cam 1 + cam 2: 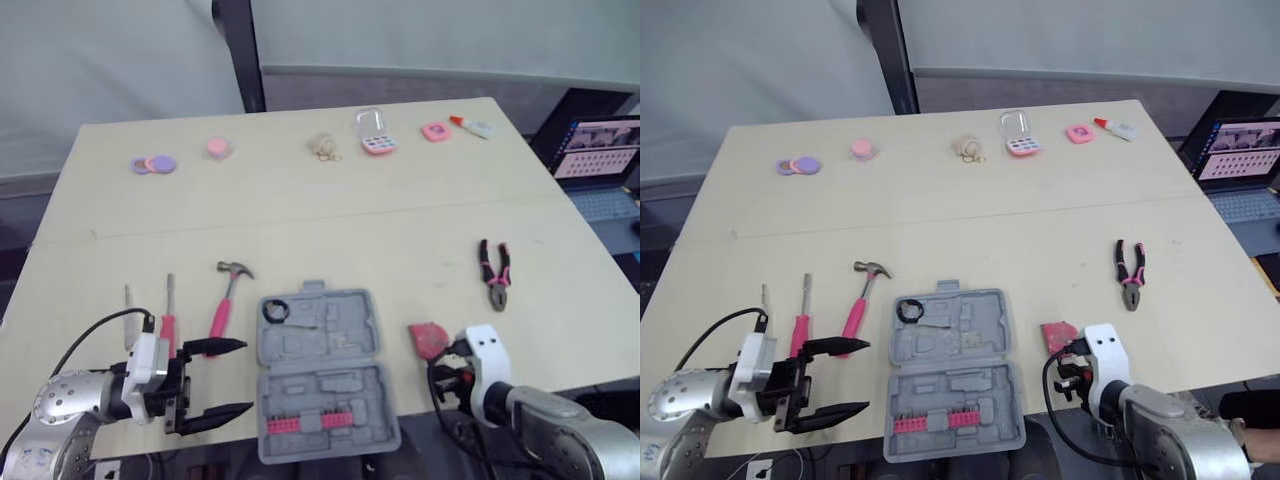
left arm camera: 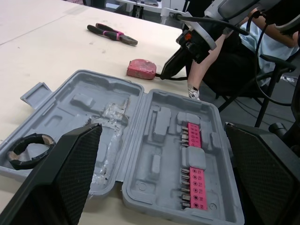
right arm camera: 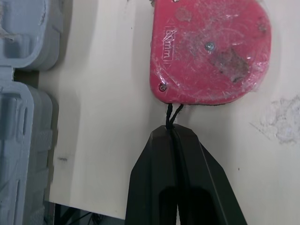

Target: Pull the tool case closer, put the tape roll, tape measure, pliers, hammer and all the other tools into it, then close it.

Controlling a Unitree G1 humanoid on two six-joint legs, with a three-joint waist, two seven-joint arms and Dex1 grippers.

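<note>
The grey tool case (image 1: 322, 372) lies open near the table's front edge, with a black tape roll (image 1: 276, 310) in its far left pocket and pink bits (image 2: 193, 159) in the near half. My left gripper (image 1: 245, 376) is open just left of the case, well above the table. Right of the case lies the red tape measure (image 3: 209, 51). My right gripper (image 3: 172, 133) is shut on the tape measure's black cord (image 3: 171, 112). The pink hammer (image 1: 228, 296) and two screwdrivers (image 1: 168, 316) lie left of the case. The pliers (image 1: 494, 272) lie further off to the right.
Small items line the far side: purple discs (image 1: 153, 164), a pink pot (image 1: 218, 148), a clear box (image 1: 374, 131), a glue tube (image 1: 472, 126). A laptop (image 1: 598, 160) sits off the table's right. A person (image 2: 243, 51) sits on a chair by the front right corner.
</note>
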